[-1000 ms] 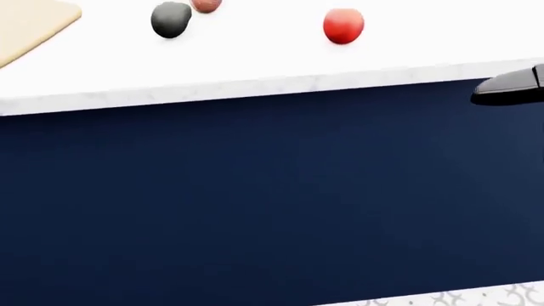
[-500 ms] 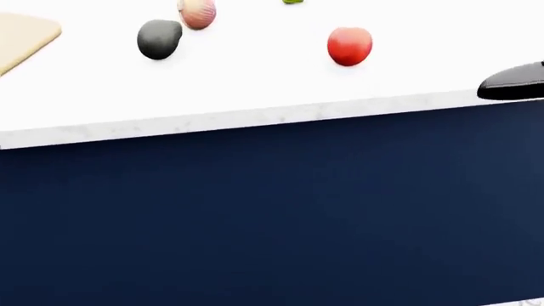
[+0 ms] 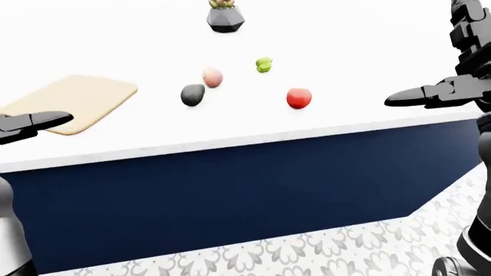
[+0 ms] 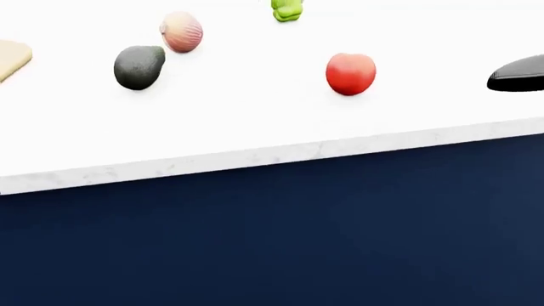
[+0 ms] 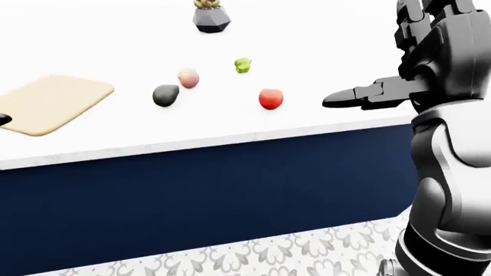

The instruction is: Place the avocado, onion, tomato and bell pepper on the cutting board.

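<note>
Resting on the counter [image 3: 153,52], the avocado [image 3: 193,95] has onion [image 3: 212,77] at 1 o'clock, pepper [image 3: 264,64] beyond, tomato [image 3: 299,98] at 3, board [image 3: 73,102] at 9; both hands, left [image 3: 30,123] and right [image 3: 430,95], spread wide, holding nothing.

Bare counter [image 3: 368,63] surrounds the tomato [image 3: 299,98]; avocado [image 3: 193,95] and onion [image 3: 212,77] crowd together

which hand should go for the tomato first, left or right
Probably the right. The right hand hangs over the counter on the tomato's side with nothing between them. The left hand sits by the cutting board, with the avocado in between. Both hands are empty.
</note>
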`<state>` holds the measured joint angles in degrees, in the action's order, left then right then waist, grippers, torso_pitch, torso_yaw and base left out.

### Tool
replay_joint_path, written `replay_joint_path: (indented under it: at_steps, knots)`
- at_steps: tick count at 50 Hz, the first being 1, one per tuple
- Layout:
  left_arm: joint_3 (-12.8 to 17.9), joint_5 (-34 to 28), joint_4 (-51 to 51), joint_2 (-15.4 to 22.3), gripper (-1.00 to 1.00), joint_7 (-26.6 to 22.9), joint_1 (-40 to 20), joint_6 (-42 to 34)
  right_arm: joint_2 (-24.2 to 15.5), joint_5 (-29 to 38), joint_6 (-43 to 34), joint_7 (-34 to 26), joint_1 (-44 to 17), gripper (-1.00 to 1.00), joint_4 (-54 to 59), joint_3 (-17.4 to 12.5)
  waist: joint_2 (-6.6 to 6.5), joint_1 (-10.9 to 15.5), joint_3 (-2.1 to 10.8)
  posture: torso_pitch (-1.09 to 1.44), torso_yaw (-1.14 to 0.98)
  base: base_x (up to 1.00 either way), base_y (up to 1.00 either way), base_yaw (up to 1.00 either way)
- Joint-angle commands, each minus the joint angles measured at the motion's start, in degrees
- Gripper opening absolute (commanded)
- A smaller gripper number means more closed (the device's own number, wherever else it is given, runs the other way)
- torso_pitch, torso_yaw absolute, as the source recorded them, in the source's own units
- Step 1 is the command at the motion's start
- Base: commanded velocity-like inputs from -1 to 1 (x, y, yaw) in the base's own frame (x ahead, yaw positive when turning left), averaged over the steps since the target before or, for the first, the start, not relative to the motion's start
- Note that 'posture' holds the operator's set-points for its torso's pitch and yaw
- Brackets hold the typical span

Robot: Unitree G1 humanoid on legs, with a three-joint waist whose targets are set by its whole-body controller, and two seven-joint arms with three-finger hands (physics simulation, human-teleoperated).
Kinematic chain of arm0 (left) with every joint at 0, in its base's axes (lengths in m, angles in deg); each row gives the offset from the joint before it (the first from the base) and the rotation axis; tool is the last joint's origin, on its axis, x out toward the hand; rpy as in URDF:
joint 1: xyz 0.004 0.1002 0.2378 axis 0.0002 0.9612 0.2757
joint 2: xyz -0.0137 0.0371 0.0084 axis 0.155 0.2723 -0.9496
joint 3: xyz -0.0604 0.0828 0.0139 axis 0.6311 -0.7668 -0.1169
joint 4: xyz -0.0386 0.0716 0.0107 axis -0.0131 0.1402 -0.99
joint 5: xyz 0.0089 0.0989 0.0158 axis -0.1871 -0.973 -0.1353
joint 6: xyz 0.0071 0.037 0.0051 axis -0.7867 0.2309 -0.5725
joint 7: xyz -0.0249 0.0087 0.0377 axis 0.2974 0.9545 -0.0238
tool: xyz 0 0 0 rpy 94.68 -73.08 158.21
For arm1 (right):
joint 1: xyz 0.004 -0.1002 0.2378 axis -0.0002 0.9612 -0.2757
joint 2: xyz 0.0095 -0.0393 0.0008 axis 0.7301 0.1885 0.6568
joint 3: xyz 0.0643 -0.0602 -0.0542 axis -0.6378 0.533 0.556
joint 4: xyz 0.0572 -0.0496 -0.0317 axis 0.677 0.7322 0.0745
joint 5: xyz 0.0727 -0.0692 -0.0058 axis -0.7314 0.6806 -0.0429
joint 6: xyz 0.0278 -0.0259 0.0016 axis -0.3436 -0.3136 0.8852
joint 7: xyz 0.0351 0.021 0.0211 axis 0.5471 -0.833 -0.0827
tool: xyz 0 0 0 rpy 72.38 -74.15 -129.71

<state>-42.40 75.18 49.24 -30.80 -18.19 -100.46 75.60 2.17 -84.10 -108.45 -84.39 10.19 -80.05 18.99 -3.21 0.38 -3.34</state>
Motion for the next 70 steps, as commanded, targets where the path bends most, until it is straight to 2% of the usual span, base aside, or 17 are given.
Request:
replay_joint_path:
  at_steps: [1, 8, 11, 20, 24, 25, 33, 37, 38, 40, 46, 50, 51, 59, 63, 64, 70]
  knots:
    - [0.2, 0.1, 1.6, 1.2, 1.00, -0.1, -1.3, 1.0, -1.5, 0.1, 1.1, 0.4, -1.7, 1.00, -0.9, -1.4, -0.97, -0.4, 1.17, 0.00, 0.00, 0.16, 0.00, 0.00]
    - [0.2, 0.2, 1.8, 1.4, 1.00, 0.1, -1.4, 0.7, -1.6, 0.2, 1.1, 0.4, -2.1, 1.00, -0.6, -1.2, 2.71, 0.2, 1.16, 0.00, 0.00, 0.17, 0.00, 0.00]
    - [0.2, 0.2, 1.9, 1.4, 1.00, 0.1, -1.4, 0.7, -1.7, 0.1, 1.0, 0.5, -2.2, 1.00, -0.5, -1.2, 6.76, 0.4, 1.95, 0.00, 0.00, 0.17, 0.00, 0.00]
    - [0.3, 0.4, 1.9, 1.5, 1.00, 0.2, -1.5, 0.6, -1.9, -0.1, 1.0, 0.4, -2.2, 1.00, -0.5, -1.3, 2.92, -0.6, 0.79, 0.00, 0.00, 0.17, 0.00, 0.00]
    - [0.3, 0.3, 1.6, 1.6, 1.00, 0.2, -1.5, 0.7, -1.9, -0.1, 1.0, 0.5, -2.2, 1.00, -0.6, -1.3, -2.29, -1.1, 1.77, 0.00, 0.00, 0.17, 0.00, 0.00]
    - [0.4, 0.4, 1.7, 1.7, 1.00, 0.2, -1.5, 0.7, -1.9, 0.0, 1.1, 0.5, -2.2, 1.00, -0.5, -1.2, -0.33, -0.5, 1.51, 0.00, 0.00, 0.17, 0.00, 0.00]
    - [0.3, 0.3, 1.5, 1.7, 1.00, 0.2, -1.5, 0.9, -2.0, -0.1, 1.0, 0.5, -2.2, 1.00, -0.6, -1.3, 2.05, 0.1, 1.02, 0.00, 0.00, 0.17, 0.00, 0.00]
    - [0.4, 0.4, 1.5, 1.7, 1.00, 0.3, -1.5, 0.9, -2.0, -0.1, 1.2, 0.5, -2.1, 1.00, -0.6, -1.4, 6.98, 0.4, 2.03, 0.00, 0.00, 0.17, 0.00, 0.00]
    - [0.3, 0.3, 1.5, 1.7, 1.00, 0.3, -1.4, 0.9, -1.9, -0.1, 1.3, 0.5, -2.1, 1.00, -0.5, -1.3, 5.14, 0.0, 1.65, 0.00, 0.00, 0.17, 0.00, 0.00]
    - [0.3, 0.3, 1.5, 1.6, 1.00, 0.2, -1.4, 1.0, -1.9, -0.1, 1.2, 0.5, -2.0, 1.00, -0.6, -1.4, 5.87, -0.2, 1.34, 0.00, 0.00, 0.17, 0.00, 0.00]
    - [0.5, 0.5, 1.8, 1.7, 1.00, 0.2, -1.3, 0.8, -2.1, -0.1, 1.0, 0.6, -2.3, 1.00, -0.6, -1.3, 2.81, -0.6, 0.77, 0.00, 0.00, 0.17, 0.00, 0.00]
    - [0.4, 0.3, 1.7, 1.7, 1.00, 0.2, -1.4, 0.8, -2.2, -0.2, 0.9, 0.6, -2.4, 1.00, -0.6, -1.4, -2.71, -1.1, 1.94, 0.00, 0.00, 0.17, 0.00, 0.00]
    - [0.4, 0.3, 1.8, 1.7, 1.00, 0.2, -1.4, 0.8, -2.3, -0.2, 0.9, 0.6, -2.4, 1.00, -0.6, -1.5, -0.34, -0.4, 1.34, 0.00, 0.00, 0.16, 0.00, 0.00]
    - [0.4, 0.3, 1.8, 1.7, 1.00, 0.3, -1.3, 0.8, -2.4, -0.3, 0.9, 0.8, -2.3, 1.00, -0.7, -1.6, 2.14, 0.1, 1.10, 0.00, 0.00, 0.17, 0.00, 0.00]
    - [0.6, 0.4, 1.8, 1.7, 1.00, 0.2, -1.3, 0.8, -2.4, -0.4, 0.9, 0.8, -2.3, 1.00, -0.7, -1.6, 7.27, 0.4, 2.09, 0.00, 0.00, 0.17, 0.00, 0.00]
    - [0.6, 0.5, 1.8, 1.7, 1.00, 0.2, -1.3, 0.8, -2.4, -0.4, 0.8, 0.8, -2.3, 1.00, -0.7, -1.5, 5.09, 0.0, 1.59, 0.00, 0.00, 0.17, 0.00, 0.00]
    - [0.7, 0.6, 1.7, 1.8, 1.00, 0.2, -1.3, 0.8, -2.5, -0.9, -0.8, 2.5, -4.2, 1.00, 1.5, -1.6, 4.41, -0.8, 0.71, 0.00, 0.00, 0.11, 0.00, 0.00]
